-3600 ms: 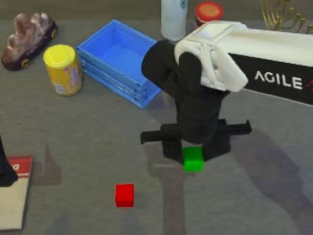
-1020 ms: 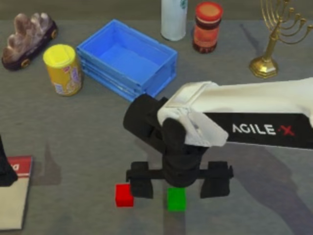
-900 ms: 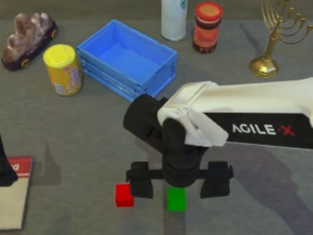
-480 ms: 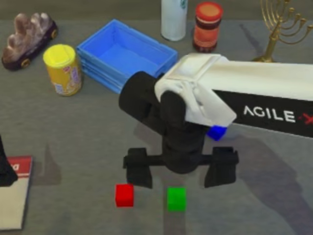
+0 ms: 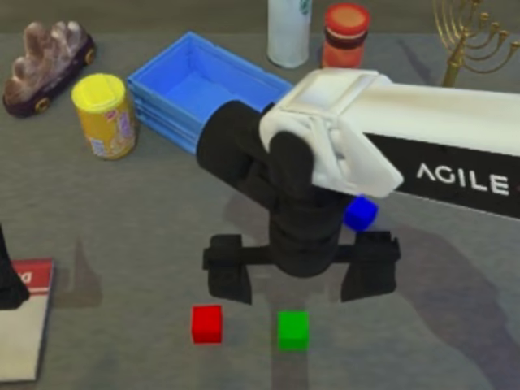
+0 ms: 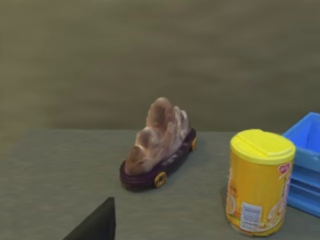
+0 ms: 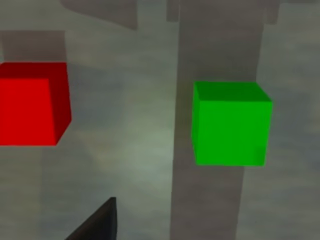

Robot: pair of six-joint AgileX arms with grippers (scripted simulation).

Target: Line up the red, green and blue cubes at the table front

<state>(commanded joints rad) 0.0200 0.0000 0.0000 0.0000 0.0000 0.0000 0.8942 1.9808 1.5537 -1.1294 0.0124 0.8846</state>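
The small bright red cube (image 5: 207,323) and the small bright green cube (image 5: 293,330) sit flat on the dull grey-green table (image 5: 138,219), near its front edge. They are side by side in a row that runs left to right, red on the left and green on the right, with a gap between them. Their sides look square to the table's front edge. They are cubes, so no side is longer than another. The right wrist view shows the same two cubes (image 7: 31,104) (image 7: 231,123) lying apart on the table.

The right arm's black gripper (image 5: 302,276) hangs above the table just behind the two cubes. Its two fingers are spread wide apart, and it holds nothing.

The small deep blue cube (image 5: 361,214) is farther back, partly hidden by the white and black right arm.

The left arm (image 5: 8,280) is parked at the left edge of the table, and I cannot tell if its fingers are apart or together.

At the back stand a big blue slatted crate (image 5: 175,85), a yellow tub with a yellow lid (image 5: 104,115) and a brown lumpy toy on a dark wheeled base (image 5: 47,61).
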